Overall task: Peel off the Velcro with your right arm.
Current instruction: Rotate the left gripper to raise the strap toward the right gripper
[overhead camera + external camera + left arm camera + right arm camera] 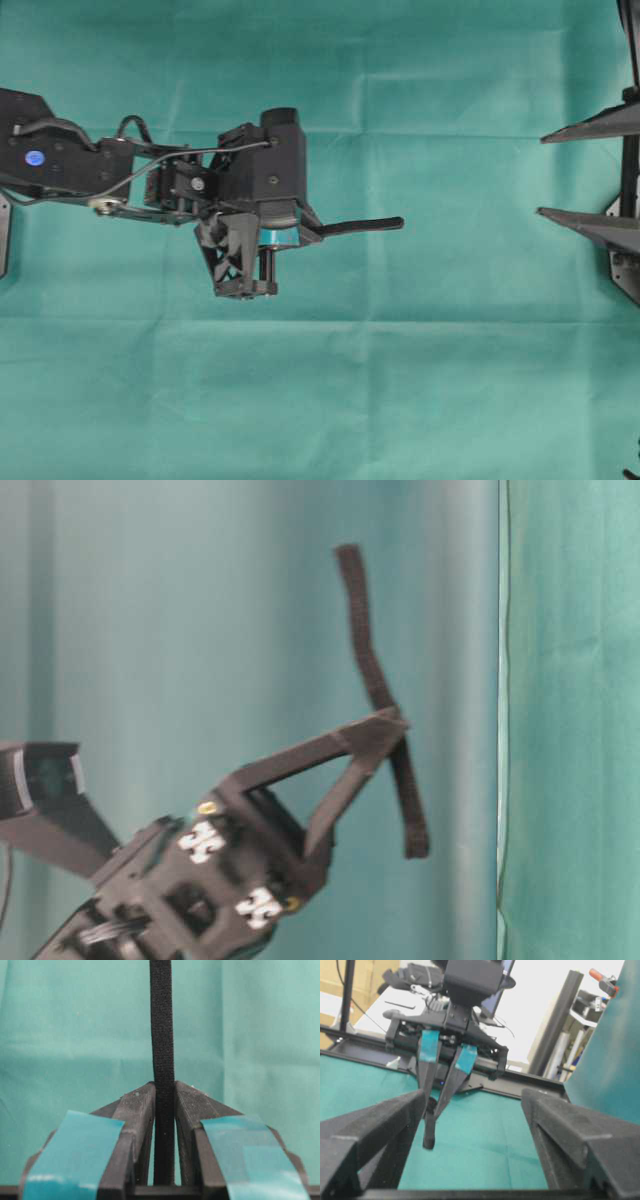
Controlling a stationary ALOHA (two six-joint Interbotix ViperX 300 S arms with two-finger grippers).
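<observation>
**A:** Overhead exterior view first: which way is the Velcro (362, 226) pointing?

**B:** Its long axis is running left to right there, and the free end is pointing toward the right arm (600, 180) at the right edge. In the table-level view the strip (372, 670) is standing nearly upright, a little tilted, with one part above the grip and one part hanging below.

**A:** Where is it sitting?

**B:** The left gripper (164, 1105) is holding it above the green worktop (420, 400). Its teal-taped fingers (135, 1110) are pressing the strip from both sides, almost closed.

**A:** And the other one?

**B:** The right gripper (472, 1120) is standing wide open and is holding nothing, well apart from the strip.

**A:** How many of each?

**B:** I am counting one strip, two arms, and two fingers on each gripper.
</observation>
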